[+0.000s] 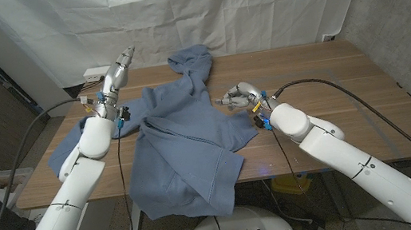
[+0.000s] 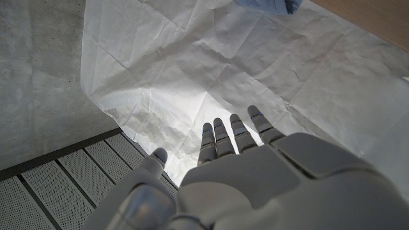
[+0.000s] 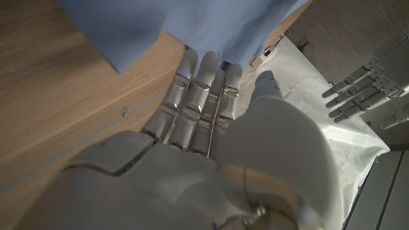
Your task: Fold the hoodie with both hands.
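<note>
While the left hand [image 1: 120,69] is raised off the surface [image 1: 364,93] with its fingers straight and apart, holding nothing, the right hand [image 1: 237,95] reaches low toward the blue hoodie [image 1: 185,138]. In the right wrist view its fingers [image 3: 203,83] lie partly curled and close together over the wood, their tips at the cloth's edge; whether they touch or pinch the fabric cannot be told, though nothing appears gripped.

Just beyond the right hand's fingertips, and beside and below the lifted left hand, the hoodie lies rumpled between the two arms. Its hood [image 1: 191,57] points toward the far edge and the white backdrop sheet [image 1: 270,1], while its lower part hangs over the near edge. A sleeve [image 1: 69,150] trails out under the left arm.

Judging from this, the fold has hardly begun: the garment is neither spread flat nor doubled over. The step in hand looks like reaching in for a hold. Next, the right hand would need to close on the nearby edge, and the left hand to come down onto the cloth beneath it, so both can pull the hoodie back onto the surface and smooth it.

No containers are in sight.
</note>
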Controlling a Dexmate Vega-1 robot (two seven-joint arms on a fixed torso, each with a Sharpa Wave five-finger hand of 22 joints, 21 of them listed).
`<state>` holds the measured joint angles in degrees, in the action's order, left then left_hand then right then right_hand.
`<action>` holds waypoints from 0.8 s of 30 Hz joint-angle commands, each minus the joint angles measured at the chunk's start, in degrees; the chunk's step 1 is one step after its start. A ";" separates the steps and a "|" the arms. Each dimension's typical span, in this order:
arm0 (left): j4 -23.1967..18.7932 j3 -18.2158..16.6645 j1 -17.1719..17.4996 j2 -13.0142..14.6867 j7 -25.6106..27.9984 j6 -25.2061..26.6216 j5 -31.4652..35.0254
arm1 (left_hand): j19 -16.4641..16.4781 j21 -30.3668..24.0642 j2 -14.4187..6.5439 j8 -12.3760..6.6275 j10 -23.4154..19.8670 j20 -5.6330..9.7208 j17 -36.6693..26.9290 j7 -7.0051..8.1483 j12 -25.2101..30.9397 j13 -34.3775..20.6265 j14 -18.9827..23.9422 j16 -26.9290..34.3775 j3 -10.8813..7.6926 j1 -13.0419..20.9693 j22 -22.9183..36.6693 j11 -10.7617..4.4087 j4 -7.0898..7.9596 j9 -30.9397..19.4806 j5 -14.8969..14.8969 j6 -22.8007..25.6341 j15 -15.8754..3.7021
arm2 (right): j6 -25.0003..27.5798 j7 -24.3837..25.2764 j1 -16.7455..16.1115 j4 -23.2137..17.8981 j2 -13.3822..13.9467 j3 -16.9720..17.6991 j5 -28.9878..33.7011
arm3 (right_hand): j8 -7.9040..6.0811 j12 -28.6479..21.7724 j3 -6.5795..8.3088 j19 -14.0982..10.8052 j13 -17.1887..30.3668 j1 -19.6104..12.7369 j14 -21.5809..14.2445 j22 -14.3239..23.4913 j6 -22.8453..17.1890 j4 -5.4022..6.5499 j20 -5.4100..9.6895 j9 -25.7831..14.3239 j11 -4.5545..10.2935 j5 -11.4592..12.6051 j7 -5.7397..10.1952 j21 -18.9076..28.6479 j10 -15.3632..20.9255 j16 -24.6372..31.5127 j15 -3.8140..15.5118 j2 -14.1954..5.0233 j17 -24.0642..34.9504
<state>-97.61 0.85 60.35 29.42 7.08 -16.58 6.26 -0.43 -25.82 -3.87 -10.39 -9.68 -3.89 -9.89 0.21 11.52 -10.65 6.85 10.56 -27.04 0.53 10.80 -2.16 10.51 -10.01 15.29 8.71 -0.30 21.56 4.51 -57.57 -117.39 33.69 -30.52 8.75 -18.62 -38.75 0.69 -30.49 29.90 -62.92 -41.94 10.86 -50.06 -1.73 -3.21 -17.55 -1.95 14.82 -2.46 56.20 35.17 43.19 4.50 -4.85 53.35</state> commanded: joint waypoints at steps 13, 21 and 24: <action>8.50 3.54 -9.41 -0.64 -8.34 -2.92 -9.58 | 0.20 0.17 -5.64 -0.27 -0.21 -0.18 -0.06 -0.03 0.09 -0.06 0.38 0.01 -0.46 -0.08 0.13 -0.11 0.13 -0.19 0.54 0.42 0.00 | 26.97 6.21 0.67 -13.37 8.80 -17.11 24.54 | 7.58 4.46 -1.62 7.93 -0.51 3.36 11.46 -0.50 14.69 -1.31 -2.03 1.18 -0.20 1.90 1.79 -3.75 -10.19 1.53 2.19 0.95 -0.19; 8.19 3.04 -9.01 -0.89 -8.11 -2.84 -11.46 | 0.22 0.22 -5.64 -0.31 -0.32 -0.19 -0.06 0.01 0.12 -0.06 0.48 0.04 -0.44 -0.10 0.14 -0.10 0.14 -0.20 0.54 0.55 -0.11 | 30.98 2.60 4.81 -12.47 8.92 -23.51 29.42 | 7.27 4.02 -3.21 9.39 0.02 6.10 11.81 -0.49 14.30 -0.43 -2.22 1.42 -0.08 2.54 1.44 -4.69 -9.90 2.56 2.56 2.16 -0.30; 8.01 3.06 -8.88 -0.80 -8.13 -2.96 -11.70 | 0.21 0.24 -5.65 -0.30 -0.31 -0.19 -0.06 0.00 0.11 -0.06 0.46 0.03 -0.44 -0.10 0.14 -0.17 0.14 -0.20 0.54 0.54 -0.14 | 33.50 2.05 6.80 -10.86 8.49 -27.28 33.99 | 7.29 3.85 -3.04 9.95 0.30 5.10 12.18 -0.46 14.31 -1.11 -1.81 1.54 0.48 3.05 1.76 -5.05 -10.02 2.85 3.03 2.24 -0.31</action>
<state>-89.98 3.88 51.95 28.75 -0.39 -19.18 -2.96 -0.43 -25.82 -3.87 -10.39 -9.68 -3.89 -9.89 0.21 11.52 -10.65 6.85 10.56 -27.04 0.53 10.80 -2.16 10.51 -10.02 15.29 8.71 -0.30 48.09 8.61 -55.61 -130.24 42.23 -48.08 32.86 -11.20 -34.56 -2.14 -21.27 29.90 -57.18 -30.19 10.39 -35.58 -2.37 -5.17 -15.94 -2.03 17.30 -0.81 51.38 25.08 45.42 2.65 -2.82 53.05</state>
